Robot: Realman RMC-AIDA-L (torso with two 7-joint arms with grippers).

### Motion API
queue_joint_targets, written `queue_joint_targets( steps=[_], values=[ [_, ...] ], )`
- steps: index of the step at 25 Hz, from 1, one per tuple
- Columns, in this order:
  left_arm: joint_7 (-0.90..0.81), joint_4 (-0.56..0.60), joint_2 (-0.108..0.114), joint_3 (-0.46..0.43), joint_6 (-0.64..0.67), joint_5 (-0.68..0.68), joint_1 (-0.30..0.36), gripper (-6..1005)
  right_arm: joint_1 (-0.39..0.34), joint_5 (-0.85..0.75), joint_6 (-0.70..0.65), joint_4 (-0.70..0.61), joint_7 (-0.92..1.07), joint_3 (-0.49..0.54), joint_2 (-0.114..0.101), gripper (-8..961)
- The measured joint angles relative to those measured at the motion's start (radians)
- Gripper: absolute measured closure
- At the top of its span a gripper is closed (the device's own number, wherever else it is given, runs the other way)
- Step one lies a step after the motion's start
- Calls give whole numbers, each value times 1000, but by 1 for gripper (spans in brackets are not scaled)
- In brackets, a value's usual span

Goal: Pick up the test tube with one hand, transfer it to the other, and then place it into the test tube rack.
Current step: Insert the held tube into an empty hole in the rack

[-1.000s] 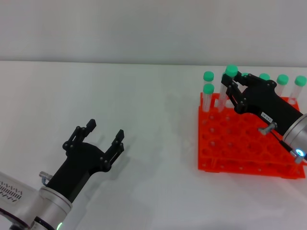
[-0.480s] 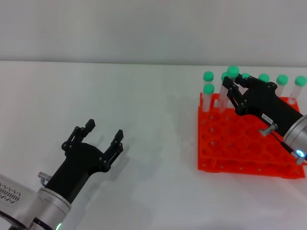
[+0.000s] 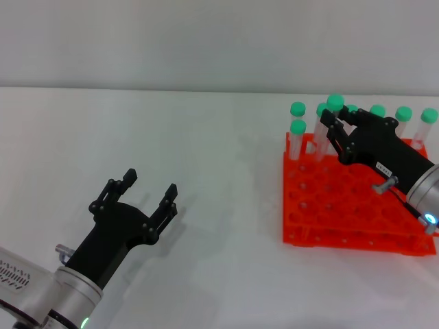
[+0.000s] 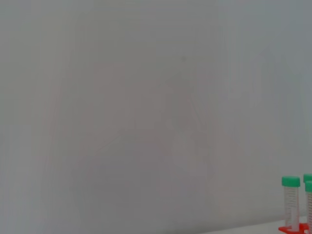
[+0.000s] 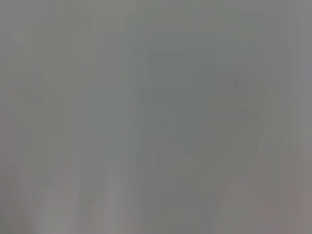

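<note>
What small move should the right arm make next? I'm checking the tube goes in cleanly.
Probably lower the tube straight down into the rack, then open. The right claw holds it upright over the back rows, among tubes already standing there. The left claw is open and empty, well clear.

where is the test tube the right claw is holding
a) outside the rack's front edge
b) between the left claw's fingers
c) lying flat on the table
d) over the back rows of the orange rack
d: in the head view the right claw is shut on the green-capped test tube, upright over the far rows of the test tube rack, while the left claw is open and empty over the table.
</note>
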Motion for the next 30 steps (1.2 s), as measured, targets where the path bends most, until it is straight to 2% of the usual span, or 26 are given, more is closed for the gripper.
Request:
queue_joint_targets(
  steps=[30],
  values=[
    [0, 5, 0, 0, 0, 3, -10, 233, 9, 0, -127, 19, -50, 2, 0, 738]
  ],
)
